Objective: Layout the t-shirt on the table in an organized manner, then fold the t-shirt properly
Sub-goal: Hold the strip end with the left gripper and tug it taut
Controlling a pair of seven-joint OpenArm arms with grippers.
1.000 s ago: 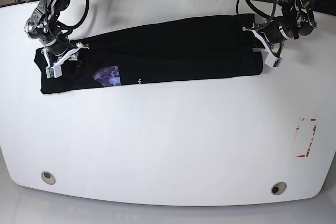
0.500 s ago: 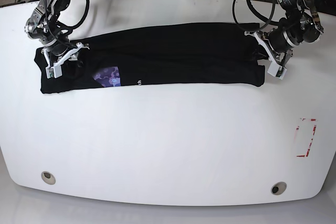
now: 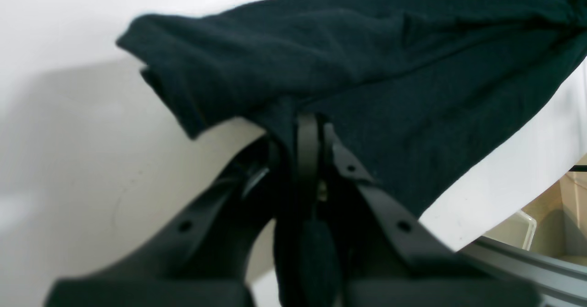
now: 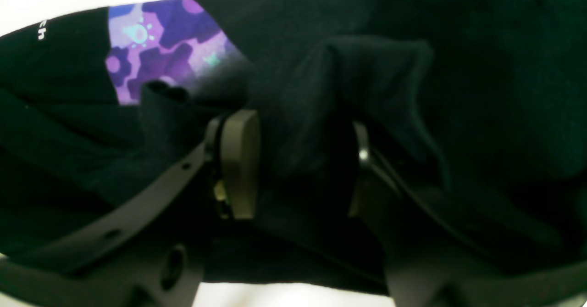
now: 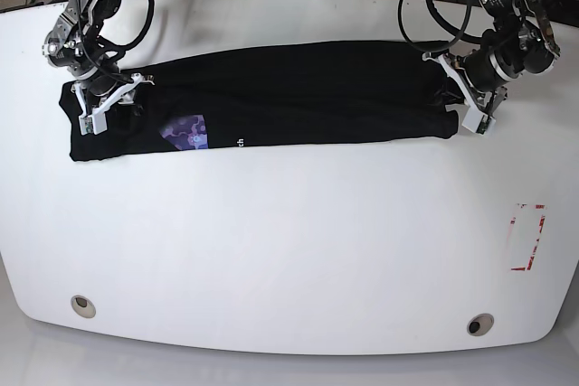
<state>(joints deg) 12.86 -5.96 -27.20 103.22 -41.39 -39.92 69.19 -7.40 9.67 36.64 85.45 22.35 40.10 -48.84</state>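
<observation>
Two grippers hold your black soft-fabric t-shirt [image 5: 271,97], which lies as a long folded band across the far half of the glossy white surface [image 5: 289,250]. Your left gripper [image 5: 472,106] has its jaws clenched on the cloth at the band's end on the base view's right. Your right gripper [image 5: 107,101] has a thick bunch of fabric between its jaws at the opposite end, near the purple print patch [image 5: 185,130].
</observation>
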